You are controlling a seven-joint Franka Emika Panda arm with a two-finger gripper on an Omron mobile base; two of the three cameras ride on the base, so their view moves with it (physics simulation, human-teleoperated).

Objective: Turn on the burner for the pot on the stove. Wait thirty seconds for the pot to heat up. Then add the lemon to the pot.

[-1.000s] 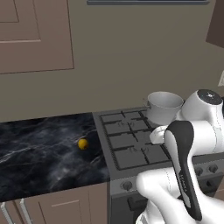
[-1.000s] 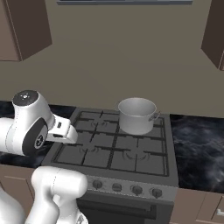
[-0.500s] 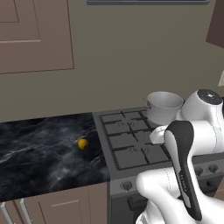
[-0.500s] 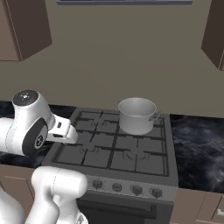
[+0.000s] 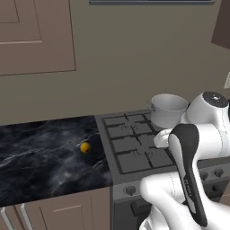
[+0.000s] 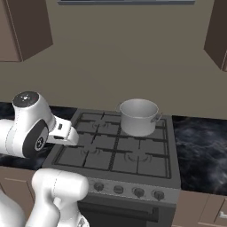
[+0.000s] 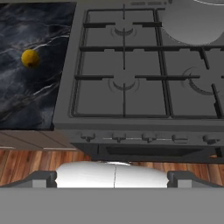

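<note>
My gripper [image 7: 112, 175] is open and holds nothing, and I might turn the wrong knob [image 7: 118, 137], leaving the pot [image 6: 138, 116] cold.

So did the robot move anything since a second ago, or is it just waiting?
Nothing visibly changed. The arm holds the same pose above the stove, the pot sits on its back burner, and the lemon lies on the dark counter left of the stove.
</note>
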